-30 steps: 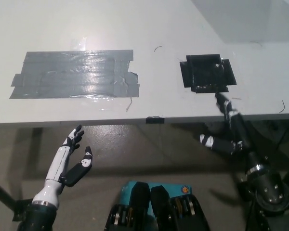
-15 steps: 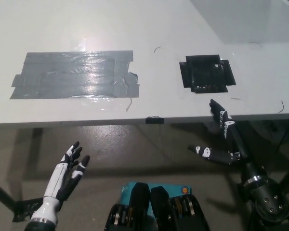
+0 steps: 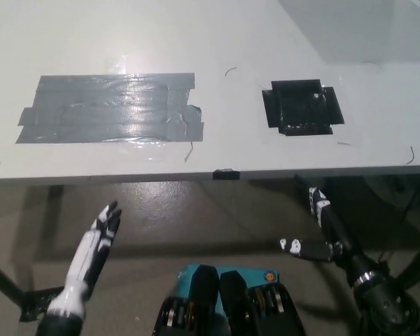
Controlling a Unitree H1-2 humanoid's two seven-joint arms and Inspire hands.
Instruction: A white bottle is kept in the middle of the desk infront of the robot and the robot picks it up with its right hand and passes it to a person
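On the desk: no white bottle shows anywhere in view; the pale desk (image 3: 231, 42) carries only tape
Black patch: a square of black tape (image 3: 302, 106) lies on the right half of the desk, near its near edge
Grey patch: a wide patch of grey tape (image 3: 108, 108) lies on the left half, well apart from the black one
Right hand: the black right hand (image 3: 320, 231) hangs below the desk's near edge on the right, fingers spread apart, holding nothing
Left hand: the white left hand (image 3: 98, 241) rests low on the left, below the desk, fingers straight and close together, holding nothing
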